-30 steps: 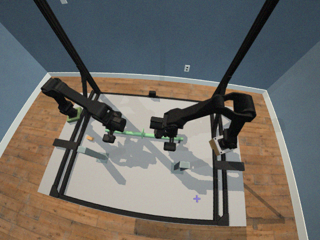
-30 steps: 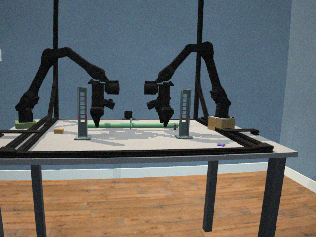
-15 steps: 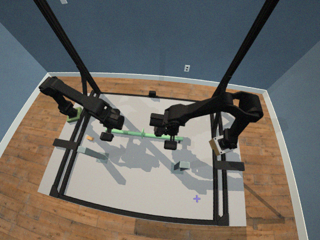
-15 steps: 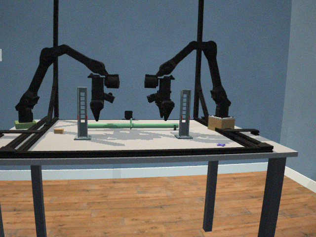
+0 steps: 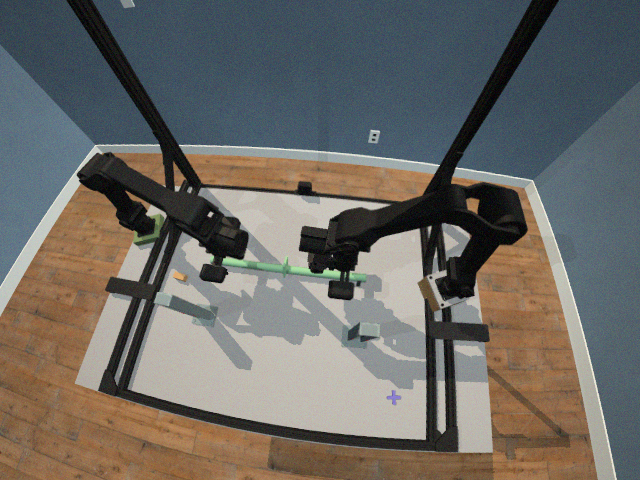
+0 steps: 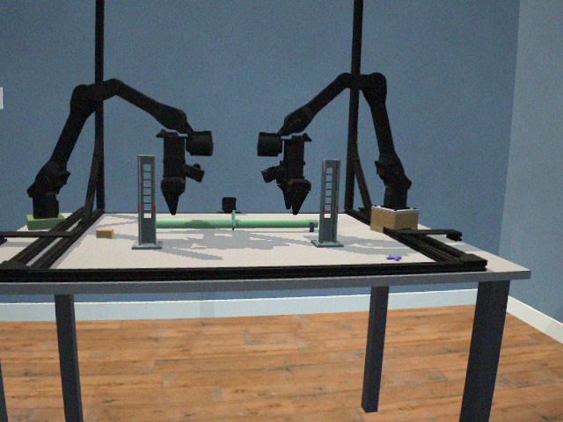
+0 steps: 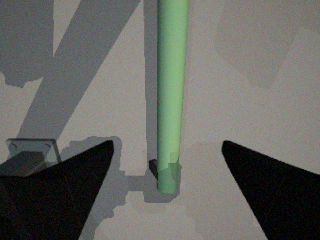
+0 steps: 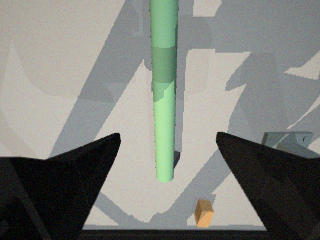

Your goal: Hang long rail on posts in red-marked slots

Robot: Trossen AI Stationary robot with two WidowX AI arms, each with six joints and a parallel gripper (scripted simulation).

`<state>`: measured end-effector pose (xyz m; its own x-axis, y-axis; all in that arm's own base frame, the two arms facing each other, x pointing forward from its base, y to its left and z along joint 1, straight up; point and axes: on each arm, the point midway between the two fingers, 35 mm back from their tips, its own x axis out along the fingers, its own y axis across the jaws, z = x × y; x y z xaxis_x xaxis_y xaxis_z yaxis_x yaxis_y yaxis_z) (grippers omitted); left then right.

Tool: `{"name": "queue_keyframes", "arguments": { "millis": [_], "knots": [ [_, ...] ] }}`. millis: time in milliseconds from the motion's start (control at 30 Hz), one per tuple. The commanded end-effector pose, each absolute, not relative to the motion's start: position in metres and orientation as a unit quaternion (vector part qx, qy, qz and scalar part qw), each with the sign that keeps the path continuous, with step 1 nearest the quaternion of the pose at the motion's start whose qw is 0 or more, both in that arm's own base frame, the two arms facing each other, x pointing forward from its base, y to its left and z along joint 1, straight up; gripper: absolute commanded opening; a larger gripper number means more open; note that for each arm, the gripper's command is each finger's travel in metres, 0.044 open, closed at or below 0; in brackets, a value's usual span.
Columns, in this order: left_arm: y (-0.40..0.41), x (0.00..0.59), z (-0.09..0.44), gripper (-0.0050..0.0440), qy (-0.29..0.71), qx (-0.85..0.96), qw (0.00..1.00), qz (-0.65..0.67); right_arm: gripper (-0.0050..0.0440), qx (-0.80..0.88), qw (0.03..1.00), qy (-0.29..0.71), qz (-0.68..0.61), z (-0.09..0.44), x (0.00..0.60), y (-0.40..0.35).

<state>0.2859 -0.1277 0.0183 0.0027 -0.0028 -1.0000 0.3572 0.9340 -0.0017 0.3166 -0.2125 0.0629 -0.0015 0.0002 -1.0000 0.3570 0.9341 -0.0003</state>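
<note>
The long green rail (image 5: 286, 269) lies flat on the table behind the two grey posts (image 6: 146, 201) (image 6: 329, 201), and touches neither. Each post has a red mark at a low slot. My right gripper (image 6: 172, 209) hangs open just above the rail's end near the orange block. In the right wrist view its fingers stand wide on both sides of the rail (image 8: 164, 95), apart from it. My left gripper (image 6: 296, 209) hangs open above the other end. In the left wrist view its fingers straddle the rail (image 7: 172, 95) without touching, and the rail's dark hook shows.
A small orange block (image 5: 179, 276) lies past the rail's end near the right arm. A purple cross (image 5: 393, 397) lies near the front corner. A black frame runs round the table top. A tan box (image 6: 393, 219) and a green block (image 6: 44, 221) sit under the arm bases.
</note>
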Motion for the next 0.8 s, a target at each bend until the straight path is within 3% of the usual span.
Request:
{"name": "queue_keyframes", "arguments": {
  "millis": [0, 767],
  "knots": [
    [-0.128, 0.286, 0.019, 0.044, 0.694, 0.128, 0.697, -0.129, 0.044, 0.128, 0.696, 0.695, -0.129, 0.064, 0.317, -0.213],
    [-0.129, 0.287, 0.005, 0.044, 0.694, 0.128, 0.696, -0.129, 0.044, 0.128, 0.696, 0.695, -0.129, 0.051, 0.317, -0.212]
  ]
}}
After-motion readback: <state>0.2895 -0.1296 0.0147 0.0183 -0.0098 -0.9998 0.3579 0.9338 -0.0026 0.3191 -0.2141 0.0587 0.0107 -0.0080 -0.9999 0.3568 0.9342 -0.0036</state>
